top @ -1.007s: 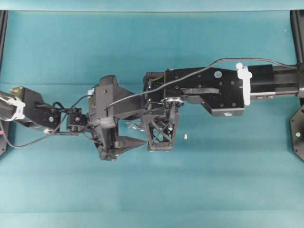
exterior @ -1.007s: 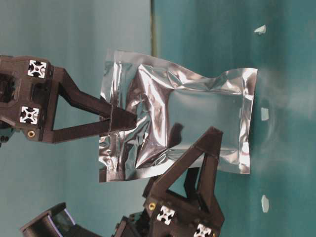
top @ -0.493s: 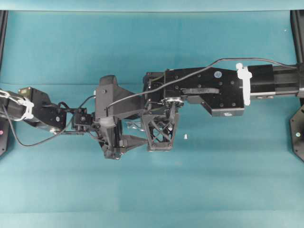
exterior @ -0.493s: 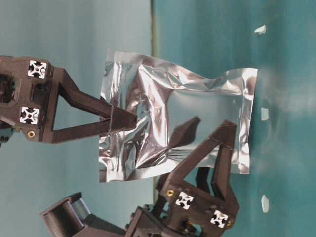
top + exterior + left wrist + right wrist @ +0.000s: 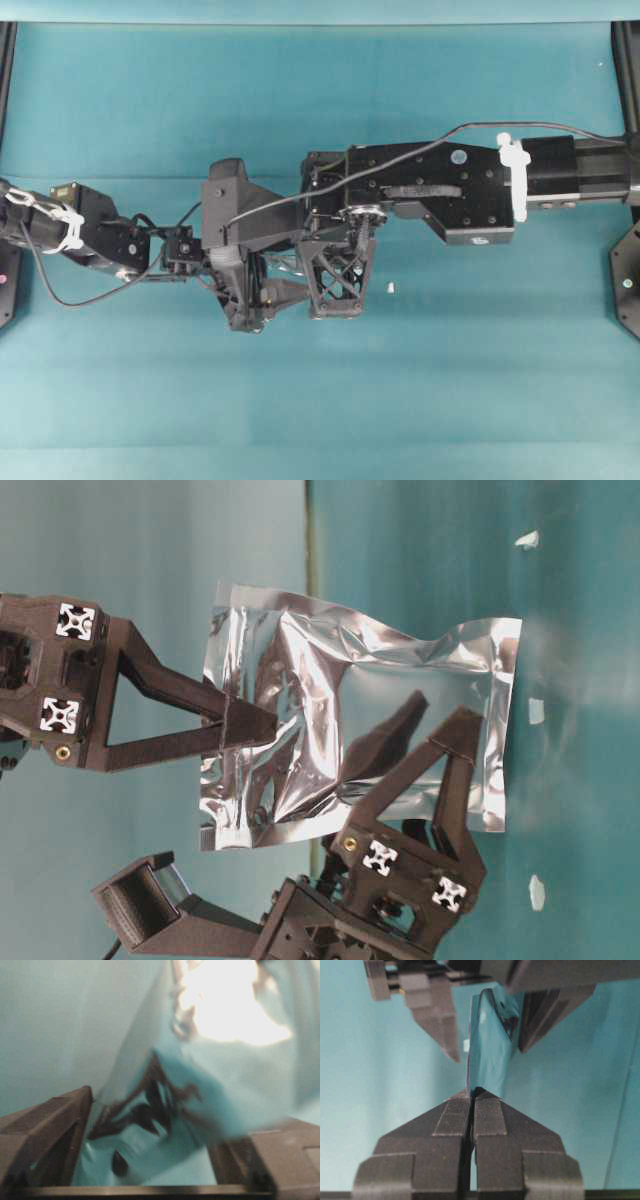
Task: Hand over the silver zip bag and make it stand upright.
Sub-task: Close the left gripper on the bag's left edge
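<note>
Table-level view, going left to right: the right pincer (image 5: 262,723) comes in from the left, clamped tight on the zip-end edge of the silver zip bag (image 5: 400,695), holding it up in the air off the table (image 5: 570,630). Further right and lower, the left pincer (image 5: 425,742) has its fingers spread on either side of the bag's lower half, not pinching yet as far as I can tell.

To do the handover well, I'd say the left one should close squarely on the flat foil before the right lets go, otherwise the slick pouch could slip or twist.

As for contents, the bag looks flat and crinkled, zip end sealed; can't tell if anything's inside.
</note>
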Motion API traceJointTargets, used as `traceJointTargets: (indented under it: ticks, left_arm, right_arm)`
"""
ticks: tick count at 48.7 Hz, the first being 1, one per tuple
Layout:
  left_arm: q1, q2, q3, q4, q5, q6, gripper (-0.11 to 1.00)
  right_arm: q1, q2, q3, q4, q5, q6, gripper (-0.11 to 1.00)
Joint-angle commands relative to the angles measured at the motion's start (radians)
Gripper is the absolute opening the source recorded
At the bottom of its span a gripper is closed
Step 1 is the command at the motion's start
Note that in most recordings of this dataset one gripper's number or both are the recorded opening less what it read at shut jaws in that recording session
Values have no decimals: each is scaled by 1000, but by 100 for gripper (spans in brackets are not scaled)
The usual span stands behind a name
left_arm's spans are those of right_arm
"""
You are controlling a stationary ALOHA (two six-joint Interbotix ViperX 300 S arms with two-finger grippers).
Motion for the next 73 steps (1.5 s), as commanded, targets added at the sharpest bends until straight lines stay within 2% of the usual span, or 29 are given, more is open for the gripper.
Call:
traceJointTargets:
  ticks: [1, 7, 17, 30, 40, 47, 54, 58, 62, 73]
  left_arm:
    - [-3, -5, -6, 0, 0, -5, 79]
    - [-3, -5, -9, 2, 72, -11, 68]
    - [-6, -5, -9, 0, 77, -3, 35]
    - [-12, -5, -2, 2, 69, 2, 34]
    - [-12, -3, 0, 2, 69, 3, 34]
    - [-12, -3, 0, 2, 71, 5, 34]
    - [-14, 0, 0, 2, 71, 6, 34]
    - [-15, 0, 0, 2, 71, 6, 29]
    - [-17, 0, 2, 2, 72, 6, 29]
    - [-28, 0, 17, 2, 74, 35, 26]
  right_arm:
    - [0, -18, -8, -3, -5, -8, 1]
    - [0, -18, -8, -3, -6, -8, 1]
    - [0, -18, -5, -3, -11, -8, 1]
    - [0, -20, 2, -3, -38, -8, 2]
    - [0, -25, 11, -2, -40, -8, 10]
    - [0, -28, 18, -3, -41, -3, 26]
    - [2, -32, 18, -3, -41, 8, 58]
    - [2, -38, 18, -3, -44, 9, 76]
    - [3, -48, 18, -3, -61, 9, 89]
    - [-6, -91, 20, -5, -129, 15, 91]
